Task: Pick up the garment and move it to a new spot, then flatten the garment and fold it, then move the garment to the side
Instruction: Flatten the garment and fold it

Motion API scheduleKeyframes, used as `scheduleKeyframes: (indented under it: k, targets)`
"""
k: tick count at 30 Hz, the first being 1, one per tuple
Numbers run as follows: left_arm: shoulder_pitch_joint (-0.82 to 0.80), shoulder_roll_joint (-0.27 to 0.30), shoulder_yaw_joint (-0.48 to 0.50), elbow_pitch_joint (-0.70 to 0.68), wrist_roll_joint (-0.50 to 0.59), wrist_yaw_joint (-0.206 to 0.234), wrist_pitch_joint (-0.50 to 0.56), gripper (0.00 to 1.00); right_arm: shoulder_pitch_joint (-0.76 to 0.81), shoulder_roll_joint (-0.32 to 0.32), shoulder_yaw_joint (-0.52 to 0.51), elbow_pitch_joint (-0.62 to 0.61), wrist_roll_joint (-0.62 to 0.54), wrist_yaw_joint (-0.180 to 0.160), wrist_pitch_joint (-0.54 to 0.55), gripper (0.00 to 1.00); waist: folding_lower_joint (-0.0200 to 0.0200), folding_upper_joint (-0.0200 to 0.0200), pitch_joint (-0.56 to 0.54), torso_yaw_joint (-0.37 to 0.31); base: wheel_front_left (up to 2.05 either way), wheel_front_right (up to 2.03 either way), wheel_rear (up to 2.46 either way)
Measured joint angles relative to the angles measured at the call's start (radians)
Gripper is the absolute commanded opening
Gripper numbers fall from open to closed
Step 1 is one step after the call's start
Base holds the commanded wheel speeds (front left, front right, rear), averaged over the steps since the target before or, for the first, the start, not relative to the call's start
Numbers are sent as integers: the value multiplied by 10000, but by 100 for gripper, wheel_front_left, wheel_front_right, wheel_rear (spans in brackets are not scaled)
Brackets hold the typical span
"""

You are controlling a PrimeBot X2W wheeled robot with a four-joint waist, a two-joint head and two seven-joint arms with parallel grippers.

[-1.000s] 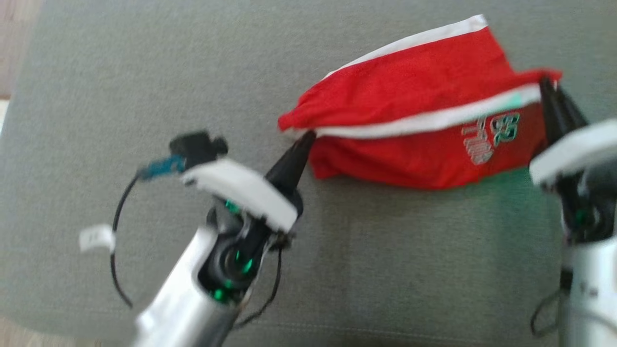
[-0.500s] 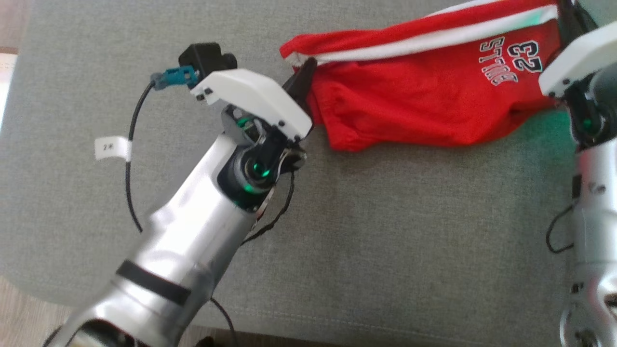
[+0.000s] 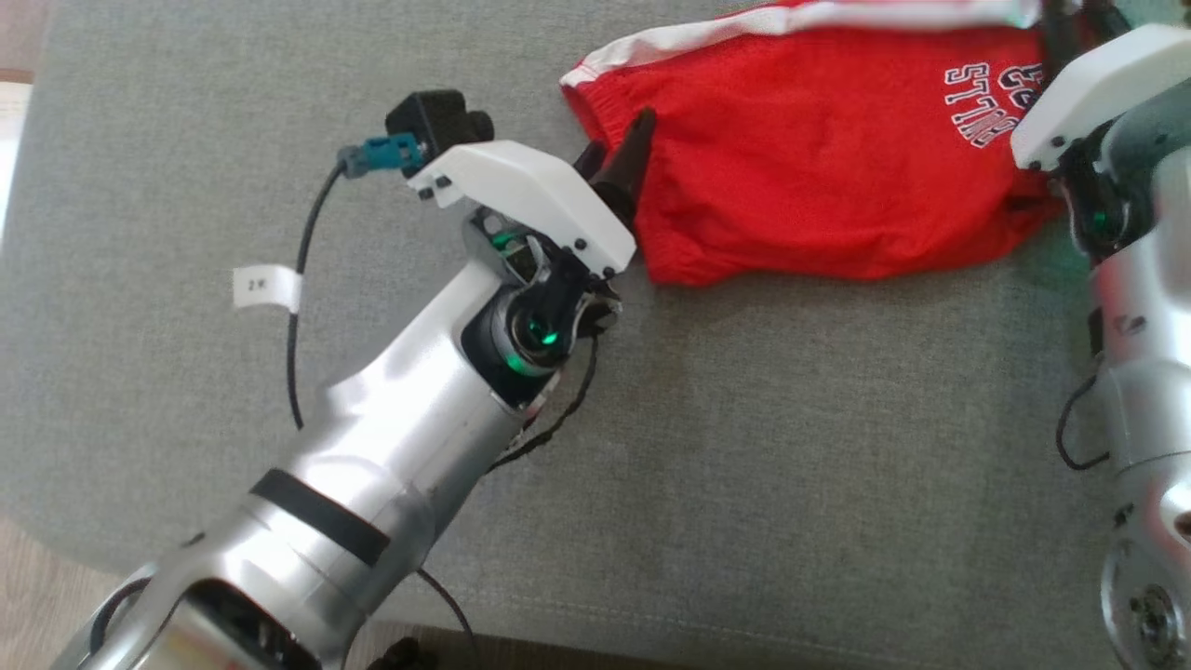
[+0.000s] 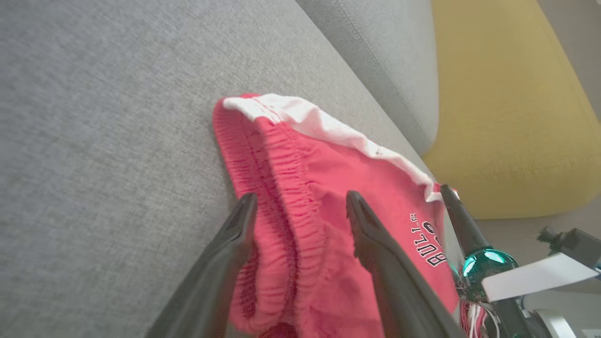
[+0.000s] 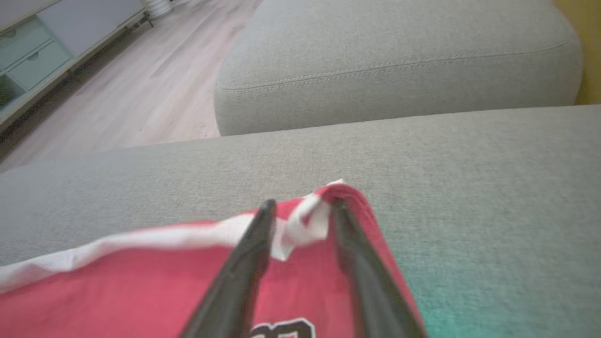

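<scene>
While the head view is showing both arms reaching over the grey seat (image 3: pixel 744 465), the left wrist view is adding a yellow cushion (image 4: pixel 507 117) beyond the far end of the shorts (image 4: pixel 324 178). The right wrist view is taking in a second grey cushion (image 5: pixel 399 61) and a strip of wooden floor (image 5: pixel 141 94). The shorts are lying on the seat, stretched between the two grippers. The left gripper (image 4: pixel 300 202) is standing released, its two fingers spread wide and straddling the gathered red waistband, which is running up between them and past their tips. The right gripper (image 5: pixel 303 206) is keeping its two fingers a little apart around the white-trimmed corner at the opposite end. That corner is sitting right between the tips and seems to be lying loose rather than pinched, though blur is making this hard to judge. Counting up, one pair of shorts, two grippers, two grey cushions including the seat, and one yellow cushion are showing.
</scene>
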Motion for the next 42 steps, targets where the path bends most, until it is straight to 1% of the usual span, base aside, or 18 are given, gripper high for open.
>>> scheduleKeyframes:
  k: [2,7,9,11,12,14,16,19,21,22,23,27,28,29,30,32,35,42]
  targets:
    - [3,-6,-171,8,-117,-56,-230,100,-1,-123,263,98,221,0,-219,100,-1,0,-44,56,0,0,0]
    - [169,-4,-487,-190,-71,-245,-886,100,28,-790,646,63,711,0,-606,100,-1,0,-163,150,0,0,0]
    - [384,56,-546,-397,211,-332,-1143,100,87,-1024,905,-58,779,0,-570,100,-1,0,-154,165,0,0,0]
    - [620,207,-656,-658,706,-393,-1381,100,204,-1170,1227,-117,815,0,-297,100,0,0,-158,159,0,0,0]
    - [730,332,-692,-821,1112,-360,-1459,100,322,-1208,1331,-148,828,0,-155,100,0,0,-175,161,0,0,0]
    - [989,614,-527,-1279,2057,-117,-1517,100,590,-1312,1379,-182,905,0,123,100,-2,0,-194,196,0,0,0]
    - [1452,771,339,-2021,3488,142,-1526,100,781,-1459,1337,-142,897,0,359,100,-1,0,-179,276,0,0,0]
    - [2292,888,1009,-3124,5820,483,-1530,100,904,-1567,1091,38,757,0,780,100,-2,0,-210,439,0,0,0]
    - [3130,832,1317,-3728,6660,500,-1561,100,906,-1586,932,84,591,0,1030,100,-2,0,-239,560,0,0,0]
    - [3951,788,1494,-4079,7442,483,-1572,100,897,-1586,769,130,579,0,1308,100,-2,0,-284,680,0,0,0]
    - [4280,775,1599,-4242,7735,481,-1574,100,895,-1588,713,161,583,0,1442,100,-2,0,-310,738,0,0,0]
    - [4900,721,1916,-4581,9039,286,-1592,100,894,-1534,617,203,1097,-2,2038,100,-2,0,-449,944,0,0,0]
    - [4952,706,1987,-4583,9273,163,-1592,100,910,-1517,713,190,1220,-2,2217,95,-2,0,-503,978,0,0,0]
    - [5024,663,2134,-4589,9434,100,-1592,100,937,-1492,800,163,1346,-2,2351,37,-2,0,-561,1002,0,0,0]
    - [5122,635,2263,-4604,9593,29,-1593,100,976,-1475,857,123,1461,-2,2441,0,-2,0,-620,1018,0,0,0]
    - [5389,610,2493,-4577,9821,-148,-1593,100,1151,-1415,1020,31,1701,-2,2568,0,-2,0,-745,1034,0,0,0]
    - [5668,598,2709,-4504,10015,-284,-1593,100,1416,-1312,1022,-81,2004,-2,2577,0,-2,0,-881,1026,0,0,0]
    - [6352,583,3699,-4048,10460,-890,-1592,100,2268,-1266,146,-77,2725,-2,2205,0,-2,1,-1507,805,0,0,0]
